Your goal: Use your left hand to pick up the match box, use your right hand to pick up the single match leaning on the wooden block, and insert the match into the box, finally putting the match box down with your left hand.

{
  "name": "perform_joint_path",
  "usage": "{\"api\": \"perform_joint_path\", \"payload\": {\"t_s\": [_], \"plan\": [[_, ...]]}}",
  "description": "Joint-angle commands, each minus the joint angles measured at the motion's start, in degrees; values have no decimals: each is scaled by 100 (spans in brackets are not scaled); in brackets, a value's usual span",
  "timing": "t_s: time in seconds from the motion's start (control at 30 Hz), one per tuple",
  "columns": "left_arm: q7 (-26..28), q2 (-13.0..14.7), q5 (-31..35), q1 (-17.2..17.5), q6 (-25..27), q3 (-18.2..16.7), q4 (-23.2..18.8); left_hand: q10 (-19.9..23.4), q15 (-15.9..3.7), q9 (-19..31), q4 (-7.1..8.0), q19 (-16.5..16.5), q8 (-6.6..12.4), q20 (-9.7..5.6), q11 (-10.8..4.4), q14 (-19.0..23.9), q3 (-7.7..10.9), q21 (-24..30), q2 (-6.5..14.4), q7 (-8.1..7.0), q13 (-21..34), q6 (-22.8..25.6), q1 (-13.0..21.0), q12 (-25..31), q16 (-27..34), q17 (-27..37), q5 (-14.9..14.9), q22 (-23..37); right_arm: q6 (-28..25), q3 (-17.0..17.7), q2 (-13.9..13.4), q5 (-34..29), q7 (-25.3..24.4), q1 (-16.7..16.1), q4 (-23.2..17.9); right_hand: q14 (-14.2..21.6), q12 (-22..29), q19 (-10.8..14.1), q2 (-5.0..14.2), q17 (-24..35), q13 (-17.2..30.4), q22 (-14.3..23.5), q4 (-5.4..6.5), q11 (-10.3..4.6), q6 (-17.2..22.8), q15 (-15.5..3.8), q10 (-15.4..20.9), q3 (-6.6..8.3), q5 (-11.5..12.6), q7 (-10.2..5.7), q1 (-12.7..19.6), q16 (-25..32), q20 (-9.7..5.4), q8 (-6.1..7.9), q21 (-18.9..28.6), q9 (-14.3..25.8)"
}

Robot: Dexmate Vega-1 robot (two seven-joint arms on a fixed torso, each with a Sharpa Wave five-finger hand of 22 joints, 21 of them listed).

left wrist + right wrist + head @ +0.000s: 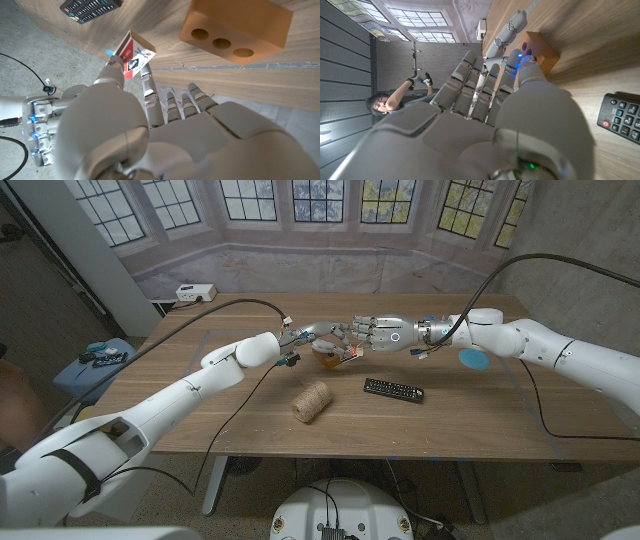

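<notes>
My left hand (318,337) is raised above the middle of the table and pinches the red and white match box (133,54) between thumb and fingertips (113,68). In the head view the match box (349,357) is a small reddish spot under the two hands. The blue disc on the table beyond shows at the box's edge beside the thumb. Fingers first, my right hand (378,335) reaches toward the left hand and almost touches it. Its own fingers (470,90) hide whatever it holds. The wooden block (235,30) with three round holes lies on the table below the hands.
A black remote (392,390) and a spool of twine (311,402) lie nearer the front edge. A blue disc (472,360) sits under my right forearm. At the far left corner stands a white box (195,292). A person (395,97) stands to the left of the table.
</notes>
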Motion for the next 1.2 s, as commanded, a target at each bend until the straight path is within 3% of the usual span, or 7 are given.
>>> {"api": "perform_joint_path", "payload": {"t_s": [0.03, 1.2], "plan": [[-23, -6, -37, -32, -65, 3, 84, 6, 2, 18, -2, -29, 7, 20, 9, -35, -34, 30, 20, 9, 11, 5, -35, 26, 27, 9, -11, 16, -20, -88, 82, 29, -27, 31, 155, -14, 1, -25, 51, 14, 16, 11, 4, -12, 10, -918, 8, 13, 36, -7, 23, -22, -548, 8, 7, 28], [-88, -91, -106, -151, -274, 44, 375, 1, -3, 14, -2, -35, 11, 27, -8, -36, -36, 31, 25, 14, 11, 6, -39, 25, 27, 9, -11, 16, -17, -131, 78, 161, 99, 57, 162, -2, 4, -32, 60, 31, 15, 11, 10, -16, -10, -922, 6, -1, 38, -10, 10, -25, -554, 5, 12, 29]]}}
